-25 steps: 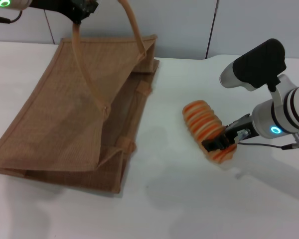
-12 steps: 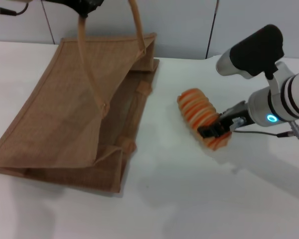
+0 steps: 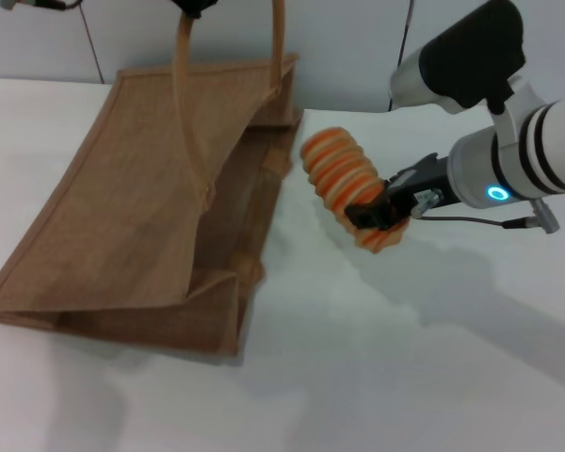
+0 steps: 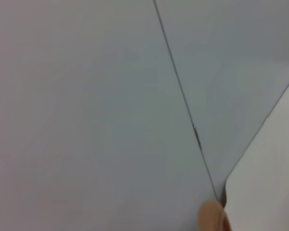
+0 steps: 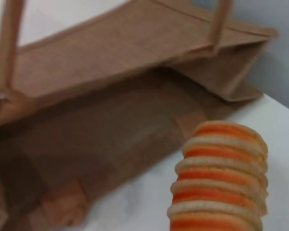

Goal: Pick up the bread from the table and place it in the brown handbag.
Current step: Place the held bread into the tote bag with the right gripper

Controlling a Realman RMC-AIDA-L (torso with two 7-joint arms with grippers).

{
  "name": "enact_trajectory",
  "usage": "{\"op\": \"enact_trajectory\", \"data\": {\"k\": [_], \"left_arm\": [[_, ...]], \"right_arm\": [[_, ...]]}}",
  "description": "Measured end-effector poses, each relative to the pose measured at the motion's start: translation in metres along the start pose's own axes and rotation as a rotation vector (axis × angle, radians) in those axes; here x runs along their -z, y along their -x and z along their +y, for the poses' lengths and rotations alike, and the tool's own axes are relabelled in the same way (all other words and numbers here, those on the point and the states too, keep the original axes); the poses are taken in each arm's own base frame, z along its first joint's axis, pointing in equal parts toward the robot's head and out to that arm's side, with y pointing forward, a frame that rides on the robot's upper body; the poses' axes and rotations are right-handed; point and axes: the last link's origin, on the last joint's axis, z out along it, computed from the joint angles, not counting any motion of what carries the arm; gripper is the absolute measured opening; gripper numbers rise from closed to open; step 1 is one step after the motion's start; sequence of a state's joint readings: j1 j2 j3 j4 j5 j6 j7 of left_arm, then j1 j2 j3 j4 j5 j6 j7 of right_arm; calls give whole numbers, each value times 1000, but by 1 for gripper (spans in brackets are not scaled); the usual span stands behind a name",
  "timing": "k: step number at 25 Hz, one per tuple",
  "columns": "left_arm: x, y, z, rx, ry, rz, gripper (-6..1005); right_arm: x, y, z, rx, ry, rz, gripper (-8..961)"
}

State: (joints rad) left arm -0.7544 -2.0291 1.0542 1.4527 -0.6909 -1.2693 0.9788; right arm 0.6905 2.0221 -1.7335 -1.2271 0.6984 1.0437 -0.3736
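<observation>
The bread [image 3: 339, 174], a tan loaf with orange stripes, hangs above the table [image 3: 405, 377] just right of the brown handbag [image 3: 132, 207]. My right gripper [image 3: 379, 215] is shut on the loaf's near end. The bag lies on its side with its mouth facing the bread. One handle [image 3: 184, 113] is pulled up by my left gripper [image 3: 196, 6], which shows only at the top edge of the head view. The right wrist view has the bread [image 5: 219, 178] close in front of the bag's open mouth [image 5: 101, 120]. A bit of handle strap [image 4: 213, 219] shows in the left wrist view.
A grey panelled wall [image 3: 358, 47] runs behind the table's far edge. White tabletop stretches in front of and to the right of the bag. The second handle [image 3: 278, 47] shows only as short strap tabs at the bag's lower edge.
My right gripper has lifted the bread off the table and carried it left toward the bag's mouth. The left gripper has shifted right and up with the handle, opening the bag wider.
</observation>
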Motion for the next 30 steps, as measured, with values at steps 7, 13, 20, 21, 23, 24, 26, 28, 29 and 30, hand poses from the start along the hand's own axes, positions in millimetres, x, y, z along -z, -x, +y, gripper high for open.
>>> {"op": "enact_trajectory", "data": {"k": [7,13,20,21,23,24,26,28,29,30], "left_arm": [[-5,-22,9,-35,21,25,125],[-6,-37,19,-67,32,45,125],[-11,-49,31,-94,59,51,125],[-12,-52,33,-99,64,52,126],[-14,-56,39,-111,78,52,126],[-14,-56,39,-111,78,52,126],[-14,-57,41,-110,86,59,126],[-14,-62,45,-107,105,78,126],[-14,-62,45,-107,105,78,126],[-15,-64,47,-110,114,83,126]], "right_arm": [[-8,2,4,27,13,7,469],[-17,5,5,35,30,4,446],[-24,13,-1,62,8,-24,387],[-26,12,-2,61,1,-25,383],[-32,11,-8,62,-19,-14,373],[-32,11,-8,62,-19,-14,372],[-37,11,-11,70,-32,-4,370],[-40,11,-11,77,-41,-5,369],[-42,11,-11,81,-44,-6,368],[-42,11,-10,88,-47,-10,367]]}}
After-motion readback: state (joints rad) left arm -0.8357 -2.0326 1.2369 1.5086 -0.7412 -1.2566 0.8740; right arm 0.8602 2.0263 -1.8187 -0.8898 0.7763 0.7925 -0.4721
